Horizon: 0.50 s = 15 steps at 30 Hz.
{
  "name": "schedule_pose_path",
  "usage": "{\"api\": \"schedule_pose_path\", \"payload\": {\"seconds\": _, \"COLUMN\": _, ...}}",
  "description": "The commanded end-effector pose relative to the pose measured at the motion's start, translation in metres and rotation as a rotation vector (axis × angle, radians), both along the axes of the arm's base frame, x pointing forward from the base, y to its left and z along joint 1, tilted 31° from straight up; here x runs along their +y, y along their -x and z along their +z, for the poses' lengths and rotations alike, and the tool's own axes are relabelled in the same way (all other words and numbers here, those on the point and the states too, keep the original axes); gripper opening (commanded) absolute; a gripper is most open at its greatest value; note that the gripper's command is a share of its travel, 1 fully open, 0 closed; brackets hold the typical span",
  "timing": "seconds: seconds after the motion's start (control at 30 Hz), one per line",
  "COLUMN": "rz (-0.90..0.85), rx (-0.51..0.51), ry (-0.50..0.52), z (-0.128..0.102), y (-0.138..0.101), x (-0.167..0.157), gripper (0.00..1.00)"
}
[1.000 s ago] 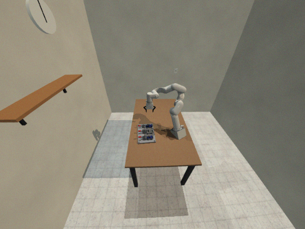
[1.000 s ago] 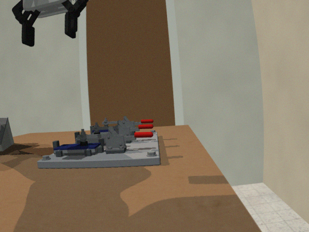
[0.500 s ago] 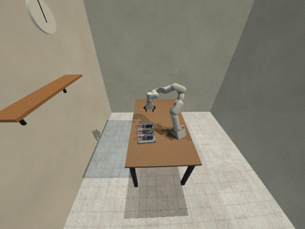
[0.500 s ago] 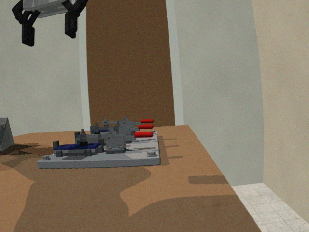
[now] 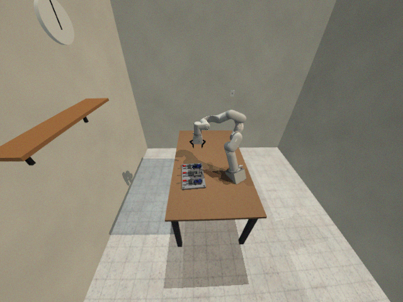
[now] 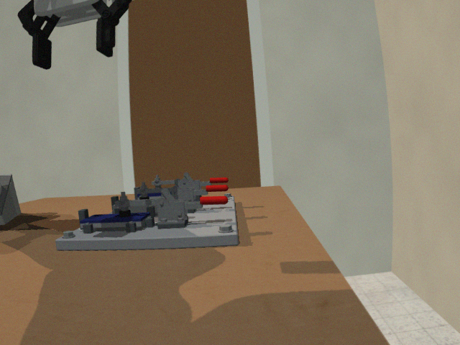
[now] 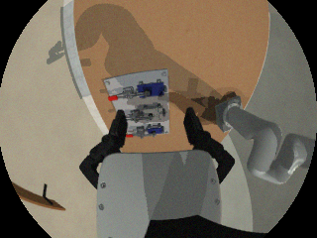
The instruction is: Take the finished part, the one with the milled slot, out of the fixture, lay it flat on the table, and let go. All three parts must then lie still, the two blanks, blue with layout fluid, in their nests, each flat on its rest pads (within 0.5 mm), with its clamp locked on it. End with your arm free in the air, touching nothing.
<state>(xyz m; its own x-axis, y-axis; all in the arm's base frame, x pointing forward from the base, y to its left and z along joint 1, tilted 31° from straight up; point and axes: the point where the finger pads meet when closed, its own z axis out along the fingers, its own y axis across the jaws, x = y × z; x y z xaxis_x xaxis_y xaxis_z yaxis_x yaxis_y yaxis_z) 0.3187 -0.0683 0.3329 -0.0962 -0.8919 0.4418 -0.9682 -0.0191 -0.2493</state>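
Note:
A grey fixture plate (image 5: 193, 177) lies on the brown table and shows in the exterior view (image 6: 148, 226) and the wrist view (image 7: 141, 102). It holds three parts in a row, each under a toggle clamp with a red handle (image 6: 213, 200). The two outer parts are blue blanks (image 7: 151, 87) (image 7: 150, 130); the near one (image 6: 111, 218) shows plainly. The middle part (image 7: 147, 110) is grey. My gripper (image 5: 198, 143) hangs high above the table, beyond the plate, open and empty. Its black fingers show at the top left of the exterior view (image 6: 72, 37) and frame the plate in the wrist view (image 7: 154, 127).
The arm's base (image 5: 235, 175) stands on the table right of the plate. A wooden shelf (image 5: 48, 129) hangs on the left wall. The table edge (image 6: 315, 241) runs close to the plate's handle side.

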Motion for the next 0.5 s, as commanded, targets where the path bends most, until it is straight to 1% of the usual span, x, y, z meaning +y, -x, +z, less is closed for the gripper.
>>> {"api": "schedule_pose_path", "payload": {"seconds": 0.0, "rz": 0.001, "rx": -0.003, "ry": 0.0, "z": 0.0013, "y": -0.0005, "x": 0.0002, "gripper": 1.0}}
{"api": "schedule_pose_path", "payload": {"seconds": 0.47, "rz": 0.021, "rx": 0.008, "ry": 0.005, "z": 0.0, "y": -0.0016, "x": 0.0021, "gripper": 1.0}}
